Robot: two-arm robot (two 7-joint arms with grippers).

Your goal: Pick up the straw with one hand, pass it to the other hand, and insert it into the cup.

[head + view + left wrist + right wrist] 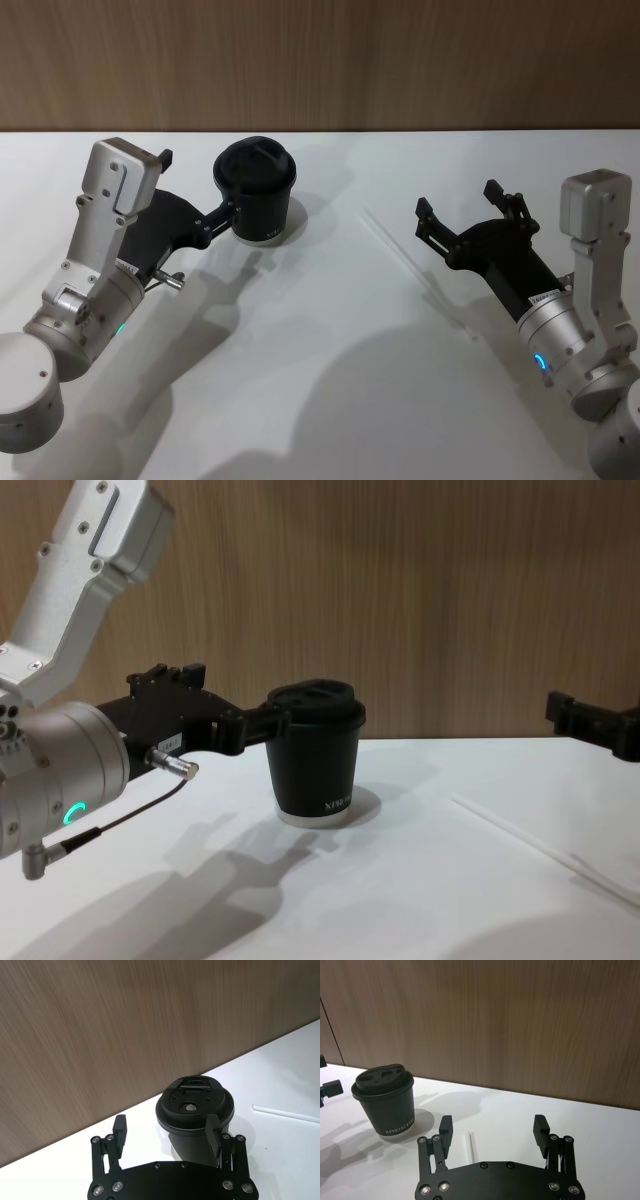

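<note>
The head camera looks down from high up at the white table (pixel 330 330). The chest camera sits low and looks across the table from the side. The left wrist camera peeks over the left gripper (pixel 166 1127), very close to the cup (pixel 195 1110). The right wrist camera looks over the right gripper (pixel 493 1124), farther off. All four see the cup.

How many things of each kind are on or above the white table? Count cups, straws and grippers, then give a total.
cup: 1, black, lid on
straw: 1, white, lying flat on the table
Grippers: 2, the left gripper by the cup and the right gripper over the straw, both open
Total: 4
</note>
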